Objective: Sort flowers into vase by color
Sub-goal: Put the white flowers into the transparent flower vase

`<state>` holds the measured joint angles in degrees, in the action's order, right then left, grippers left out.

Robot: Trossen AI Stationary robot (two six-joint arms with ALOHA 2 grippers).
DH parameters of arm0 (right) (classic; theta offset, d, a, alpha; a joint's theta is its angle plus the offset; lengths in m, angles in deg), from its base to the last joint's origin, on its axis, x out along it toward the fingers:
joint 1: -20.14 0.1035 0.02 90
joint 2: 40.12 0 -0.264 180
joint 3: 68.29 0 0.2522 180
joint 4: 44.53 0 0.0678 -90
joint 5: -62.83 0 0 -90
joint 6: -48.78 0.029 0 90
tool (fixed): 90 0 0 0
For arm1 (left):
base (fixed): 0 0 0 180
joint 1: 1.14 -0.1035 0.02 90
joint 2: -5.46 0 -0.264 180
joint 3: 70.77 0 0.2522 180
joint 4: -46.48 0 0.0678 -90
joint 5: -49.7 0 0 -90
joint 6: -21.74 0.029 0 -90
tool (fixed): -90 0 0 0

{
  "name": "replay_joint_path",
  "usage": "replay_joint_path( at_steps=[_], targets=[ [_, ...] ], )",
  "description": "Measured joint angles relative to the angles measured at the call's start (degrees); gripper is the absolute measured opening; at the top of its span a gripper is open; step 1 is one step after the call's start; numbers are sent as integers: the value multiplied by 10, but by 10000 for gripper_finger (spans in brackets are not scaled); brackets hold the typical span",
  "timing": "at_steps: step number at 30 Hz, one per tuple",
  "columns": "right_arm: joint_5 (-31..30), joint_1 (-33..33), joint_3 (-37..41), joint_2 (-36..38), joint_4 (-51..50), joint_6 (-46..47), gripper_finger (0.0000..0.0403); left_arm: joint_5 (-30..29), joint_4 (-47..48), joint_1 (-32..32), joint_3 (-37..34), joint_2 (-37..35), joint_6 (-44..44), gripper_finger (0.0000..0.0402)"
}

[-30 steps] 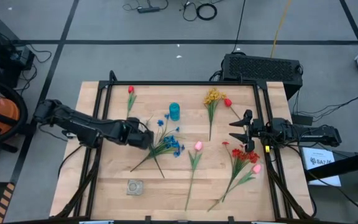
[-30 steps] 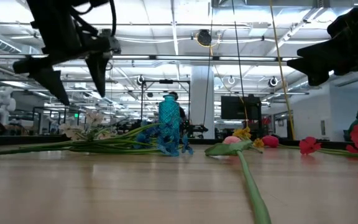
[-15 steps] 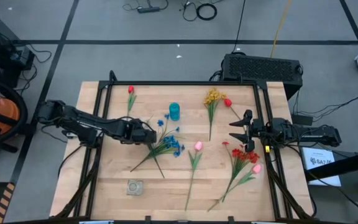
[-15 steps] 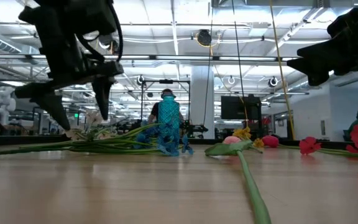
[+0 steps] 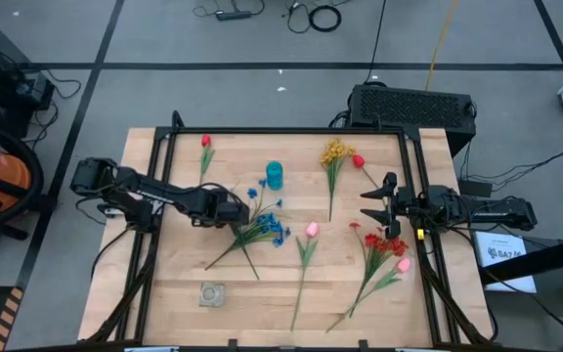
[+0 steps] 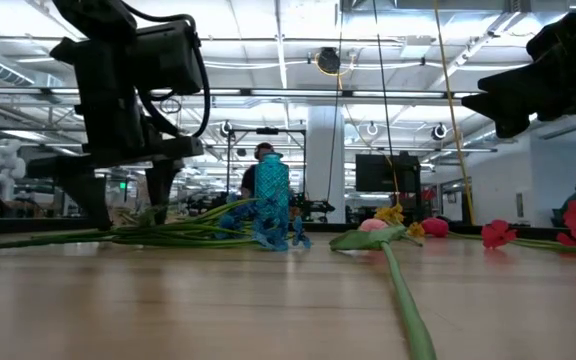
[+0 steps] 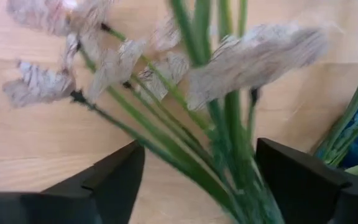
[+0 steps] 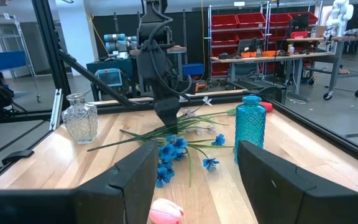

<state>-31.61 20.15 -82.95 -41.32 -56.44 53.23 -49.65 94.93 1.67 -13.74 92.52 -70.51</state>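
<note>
White cloth petals on thin green stalks: looked feather-light, springy along the length, soft and easily crushed at the head. Best pinched low on the stems (image 7: 225, 155), well clear of the white flowers (image 7: 253, 56); judged likely to slide out of a loose hold. Lay flat on the wooden table (image 5: 164, 284) as a loose bunch (image 5: 252, 233), near the blue vase (image 5: 275, 175) and tangled with a blue spray (image 5: 277, 230). Ran diagonally, cut ends toward the clear vase (image 5: 212, 293), heads toward the blue vase. Straddled by the left gripper (image 7: 197, 180), fingers spread wide either side of the stems, nothing pinched yet. Hovered by the right edge as the right gripper (image 5: 377, 205), fingers wide apart and empty.
</note>
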Motion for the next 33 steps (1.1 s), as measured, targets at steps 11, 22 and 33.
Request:
replay_joint_path(
  at_steps=[11,22,33],
  targets=[
    [0,0,0,0,0,0,212,-12,2,-2,0,0,1,136],
    [0,0,0,0,0,0,212,-29,2,-2,0,0,16,18],
    [0,0,0,0,0,0,212,-55,-9,-2,0,-56,32,16]
  ],
)
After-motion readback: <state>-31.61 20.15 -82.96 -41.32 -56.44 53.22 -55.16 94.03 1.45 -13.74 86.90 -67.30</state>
